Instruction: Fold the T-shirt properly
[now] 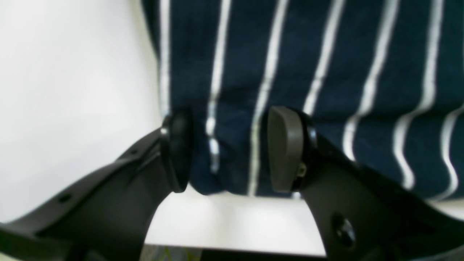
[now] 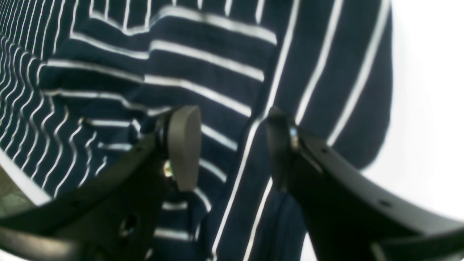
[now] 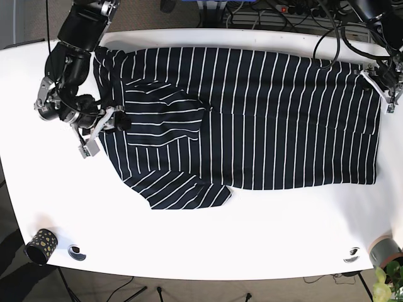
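The T-shirt (image 3: 271, 119), navy with thin white stripes, lies spread across the white table (image 3: 208, 239). One sleeve (image 3: 160, 110) is folded onto the body at its left end, and another flap (image 3: 182, 189) sticks out toward the front. My right gripper (image 3: 104, 126) sits at the shirt's left edge. In the right wrist view it (image 2: 232, 145) is open over the striped cloth (image 2: 217, 72) beside the folded sleeve. My left gripper (image 3: 383, 85) is at the shirt's far right edge. In the left wrist view it (image 1: 232, 148) is open, its fingers straddling a corner of the cloth (image 1: 290, 54).
A dark speckled cup (image 3: 41, 244) and a small round object (image 3: 76, 251) stand near the front left corner. Another small round object (image 3: 351, 255), a grey pot (image 3: 385, 250) and a plant (image 3: 385, 286) are at the front right. Cables (image 3: 283, 12) run behind the table.
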Tool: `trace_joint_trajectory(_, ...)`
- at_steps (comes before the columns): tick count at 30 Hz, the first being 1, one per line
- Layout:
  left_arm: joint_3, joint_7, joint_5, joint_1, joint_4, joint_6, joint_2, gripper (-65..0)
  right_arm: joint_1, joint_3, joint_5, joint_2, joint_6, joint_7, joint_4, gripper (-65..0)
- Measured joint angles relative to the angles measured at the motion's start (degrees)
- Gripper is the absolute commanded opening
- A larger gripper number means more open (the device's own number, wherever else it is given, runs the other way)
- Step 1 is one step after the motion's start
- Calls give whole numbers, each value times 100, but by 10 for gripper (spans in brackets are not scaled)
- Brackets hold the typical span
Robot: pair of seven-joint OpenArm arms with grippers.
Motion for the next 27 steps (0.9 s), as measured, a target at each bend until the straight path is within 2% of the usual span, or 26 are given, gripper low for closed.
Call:
trace_joint_trajectory(3,22,-170,74,63,-42,2,-26,-354,59,15,-302,-96,-2,31,-153,-374)
trace_joint_trajectory(12,11,-280,37,201,-39,7,-28,-356,345,-11,-323,-85,2,459,-702,-374)
trace_joint_trajectory(14,24,-345,11,275,-35,11,-35,-356,470,-13,-310,52,2,570,-833,-374)
trace_joint_trajectory(21,223,-389,7,535,37,20,-79,-356,925,15,-343,772,-13,1541,-1534,-368)
trace_joint_trajectory(27,219,-588,-160,925,79,39,-94,-356,1261,2,-345,1019,-9,2006,-2522,-368)
